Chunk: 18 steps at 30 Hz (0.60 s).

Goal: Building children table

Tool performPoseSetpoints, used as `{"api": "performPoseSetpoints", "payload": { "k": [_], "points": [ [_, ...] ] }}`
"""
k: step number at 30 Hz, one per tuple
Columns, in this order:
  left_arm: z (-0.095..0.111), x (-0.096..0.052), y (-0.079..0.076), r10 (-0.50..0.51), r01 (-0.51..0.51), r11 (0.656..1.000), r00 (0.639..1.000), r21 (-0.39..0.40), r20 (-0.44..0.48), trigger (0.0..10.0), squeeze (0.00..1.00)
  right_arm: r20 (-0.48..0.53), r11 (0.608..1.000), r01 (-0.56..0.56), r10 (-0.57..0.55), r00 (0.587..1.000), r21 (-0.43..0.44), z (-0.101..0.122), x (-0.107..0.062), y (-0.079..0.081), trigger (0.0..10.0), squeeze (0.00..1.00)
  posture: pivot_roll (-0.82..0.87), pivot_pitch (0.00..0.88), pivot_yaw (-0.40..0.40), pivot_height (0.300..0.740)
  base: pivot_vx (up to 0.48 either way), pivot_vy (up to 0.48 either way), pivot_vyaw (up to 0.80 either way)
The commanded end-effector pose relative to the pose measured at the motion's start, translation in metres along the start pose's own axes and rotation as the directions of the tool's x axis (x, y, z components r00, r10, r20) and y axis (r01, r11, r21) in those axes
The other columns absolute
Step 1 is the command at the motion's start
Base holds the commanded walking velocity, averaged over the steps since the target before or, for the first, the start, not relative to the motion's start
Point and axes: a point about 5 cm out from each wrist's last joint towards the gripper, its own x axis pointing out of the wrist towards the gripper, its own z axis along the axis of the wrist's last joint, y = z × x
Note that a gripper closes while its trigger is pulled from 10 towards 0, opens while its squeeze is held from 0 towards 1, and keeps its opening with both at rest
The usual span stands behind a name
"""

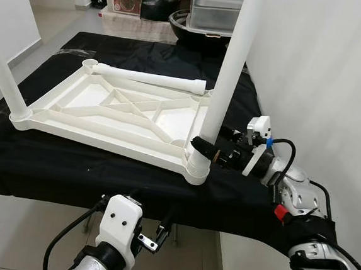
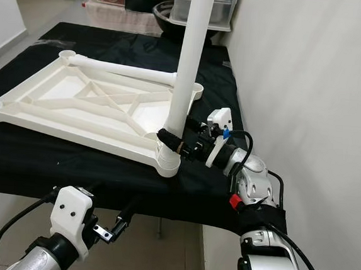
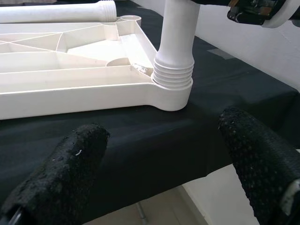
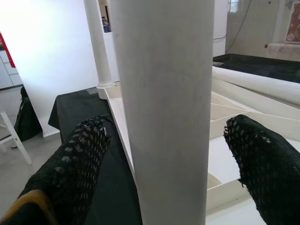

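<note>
White children's table frame [image 1: 116,113] lying upside down on a black cloth [image 1: 51,161], long axis running from the near right corner out toward the far left. Upright leg [image 1: 232,64] standing in the near right corner socket [image 1: 197,165], pointing straight up. Second upright leg [image 1: 5,78] at the near left corner, also vertical. Loose leg [image 1: 147,77] lying flat along the far edge of the frame, long axis left to right, ribbed end toward the right.

Right end effector [image 1: 203,146] reaching in from the right at the base of the near right leg, just above the socket. Right wrist view giving the detail missing from the head views: fingers [image 4: 75,164] spread, one on each side of the leg [image 4: 164,117], with daylight visible between pad and plastic on both sides, so straddling, not pinching.

Left end effector [image 1: 153,230] low, just above table height at the near edge of the cloth. Left wrist view adding a close look at the ribbed collar [image 3: 172,75] of the leg seated in the socket; fingers [image 3: 70,159] wide apart, holding nothing, well short of the frame.

Head views adding a white wall [image 1: 326,65] close on the right and dark tubs and a clear bin [image 1: 213,11] beyond the far end of the cloth.
</note>
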Motion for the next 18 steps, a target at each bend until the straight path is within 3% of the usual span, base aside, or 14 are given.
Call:
{"api": "performPoseSetpoints", "payload": {
  "k": [1,18],
  "points": [
    [0.001,-0.001,0.0,0.007,-0.007,1.0,1.0,0.009,0.005,10.0,0.0,0.001,1.0,-0.013,0.013,1.0,-0.01,0.001,0.007,0.002,10.0,0.0,0.1,0.11,-0.066,0.74,0.0,0.0,0.0],
    [0.001,-0.001,-0.001,0.008,-0.008,1.0,1.0,0.008,0.005,10.0,0.0,0.013,0.999,-0.049,0.05,0.999,-0.008,0.001,0.02,0.009,10.0,0.0,0.1,0.103,-0.068,0.74,0.0,0.0,0.0]
  ]
}}
